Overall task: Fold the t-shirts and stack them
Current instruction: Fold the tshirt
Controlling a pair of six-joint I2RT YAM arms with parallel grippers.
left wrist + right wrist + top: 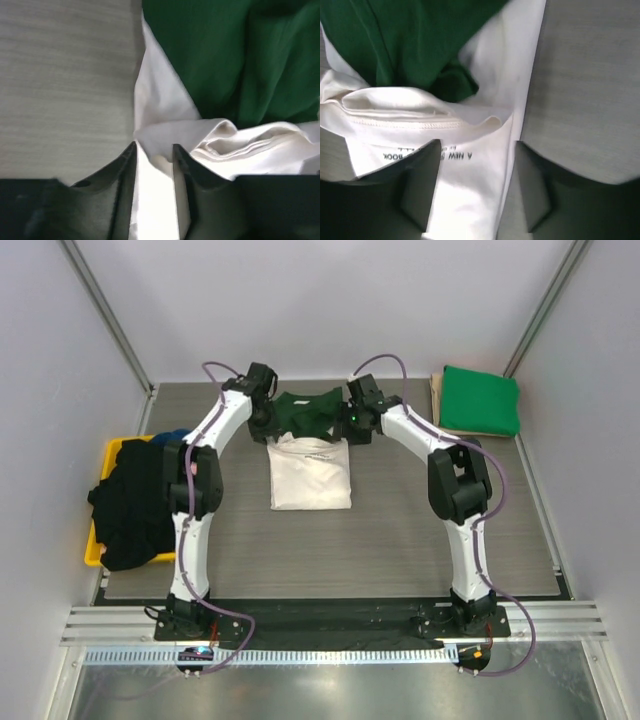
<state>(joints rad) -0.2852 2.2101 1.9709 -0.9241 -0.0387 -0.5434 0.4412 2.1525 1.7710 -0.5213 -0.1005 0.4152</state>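
A cream t-shirt [310, 475] lies partly folded in the middle of the grey table [420, 530], with its dark green sleeves [305, 410] bunched along the far edge. Both arms reach over that far edge, one at each upper corner of the shirt. The left gripper [154, 147] has its fingers drawn close together, with a small gap between them over the cream cloth. The right gripper [477, 145] is spread wide, its fingers straddling the cream fabric near the neck label without squeezing it. At the far right corner, a bright green t-shirt [481, 400] sits folded on a tan board [436, 400]. On the left, a yellow tray [93, 545] holds a heap of black t-shirts [130, 505] that spills over its rim, and a bit of blue cloth [176, 432] shows at the heap's far end.
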